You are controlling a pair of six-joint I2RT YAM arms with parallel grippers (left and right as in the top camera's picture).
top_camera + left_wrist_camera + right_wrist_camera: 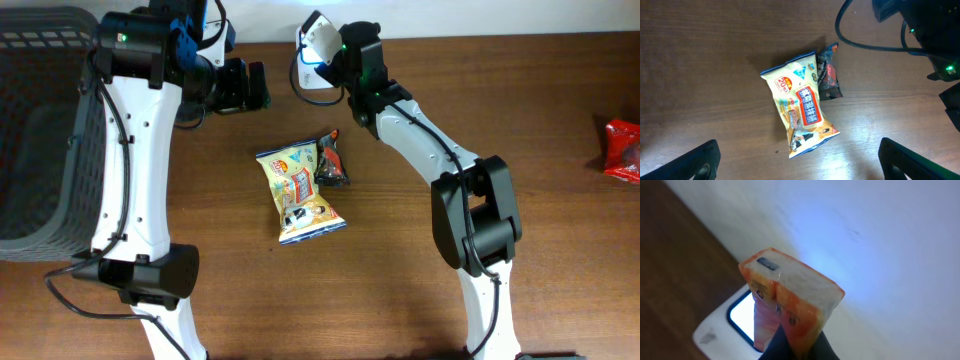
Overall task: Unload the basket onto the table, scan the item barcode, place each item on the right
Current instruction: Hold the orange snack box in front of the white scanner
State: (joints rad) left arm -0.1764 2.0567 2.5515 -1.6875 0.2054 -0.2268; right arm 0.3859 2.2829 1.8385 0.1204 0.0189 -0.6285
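Pinching the orange packet (790, 297) by its near end, the right end effector (796, 349) was clamped tight on it, holding it close to the scanner (715, 330), whose lit window showed just behind the packet. The packet looked light, soft and crinkly, its film probably slippery, so a grip across a flat end seemed safest. Beside the scanner the left end effector (250, 85) hung wide and empty; farther from the scanner, a yellow snack bag (298, 192) lay on the worktop (400, 260)
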